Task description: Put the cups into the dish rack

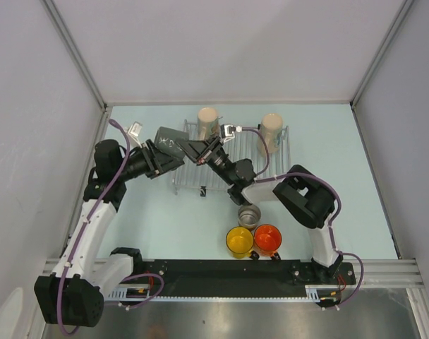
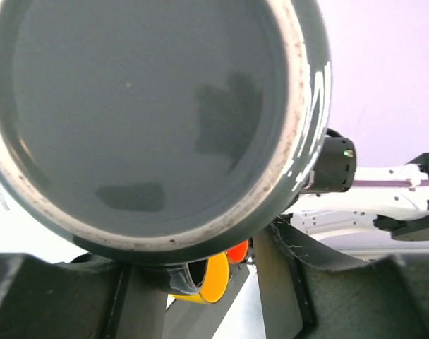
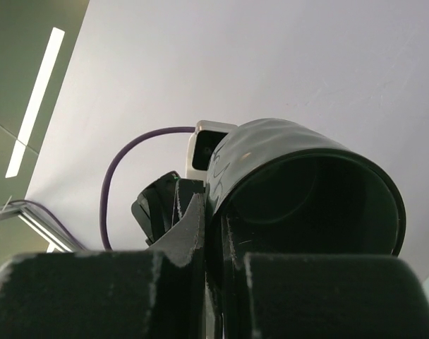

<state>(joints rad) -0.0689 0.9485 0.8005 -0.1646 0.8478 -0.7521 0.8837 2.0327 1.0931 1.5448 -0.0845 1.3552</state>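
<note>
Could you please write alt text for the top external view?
Both arms meet at the dish rack, the right pincer gripping a dark cup. Two cream cups stand on it; steel, yellow and orange cups sit on the table.

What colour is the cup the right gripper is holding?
A dark green-black cup; the left wrist view shows it best.

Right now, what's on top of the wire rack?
A cream cup and a second cream cup on the dish rack's far edge; the right arm hides wires beneath it.
</note>
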